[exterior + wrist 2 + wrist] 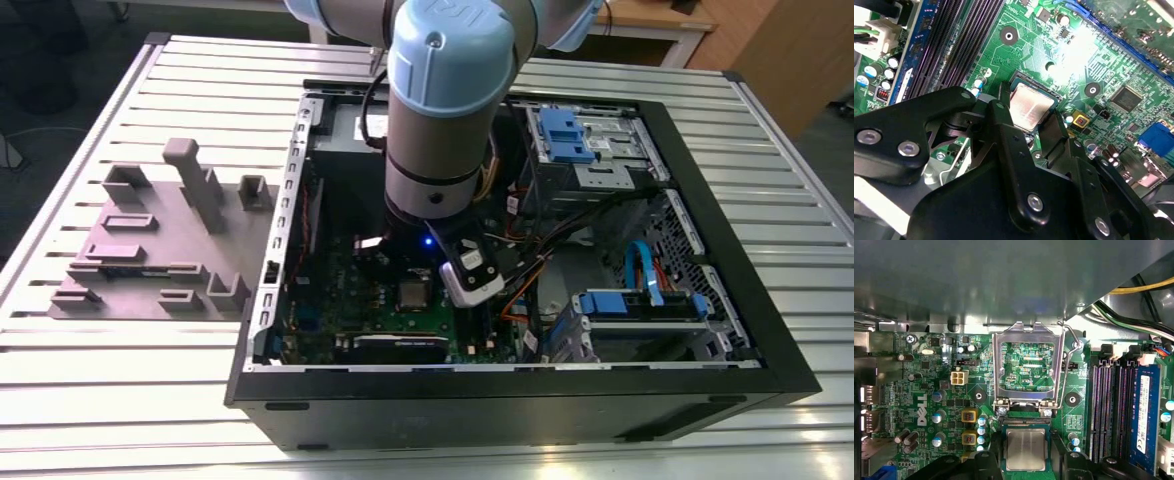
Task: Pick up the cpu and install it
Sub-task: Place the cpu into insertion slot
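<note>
The cpu (1025,450), a small silvery square with a thin pale rim, lies flat in the black socket on the green motherboard (929,390). It shows as a small grey square (414,293) in the exterior view, just below the arm's wrist. My gripper (1029,111) hangs right over it, closed on its edges. One black finger (1001,107) stands on each side of the chip (1031,107), against its edge in the first wrist view. There my gripper (1029,462) straddles the socket.
The socket's metal load plate (1026,365) is flipped open beside the cpu, its wire lever (1069,367) raised. Black memory slots (1114,410) run alongside. The open computer case (534,385) walls in the arm, with cables and blue drive bays (581,135). A grey fixture block (160,240) sits outside.
</note>
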Controlling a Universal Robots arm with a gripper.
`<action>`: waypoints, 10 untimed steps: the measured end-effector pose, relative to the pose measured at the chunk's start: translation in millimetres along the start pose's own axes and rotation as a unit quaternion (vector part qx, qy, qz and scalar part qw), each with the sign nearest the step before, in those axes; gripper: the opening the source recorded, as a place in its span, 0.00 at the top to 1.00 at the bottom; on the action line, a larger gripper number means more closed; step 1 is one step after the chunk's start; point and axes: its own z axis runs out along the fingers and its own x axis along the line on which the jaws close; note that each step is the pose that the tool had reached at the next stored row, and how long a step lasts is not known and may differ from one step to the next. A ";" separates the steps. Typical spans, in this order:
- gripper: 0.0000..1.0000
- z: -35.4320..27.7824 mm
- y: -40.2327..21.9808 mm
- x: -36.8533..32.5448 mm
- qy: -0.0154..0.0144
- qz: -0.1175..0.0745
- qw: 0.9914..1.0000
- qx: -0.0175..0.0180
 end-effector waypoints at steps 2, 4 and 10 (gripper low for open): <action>0.52 0.3 0.1 0.0 0.000 0.000 1.000 0.000; 0.45 0.3 0.1 0.0 0.000 0.000 1.000 0.000; 0.45 0.4 0.0 -0.4 0.000 0.000 1.000 0.000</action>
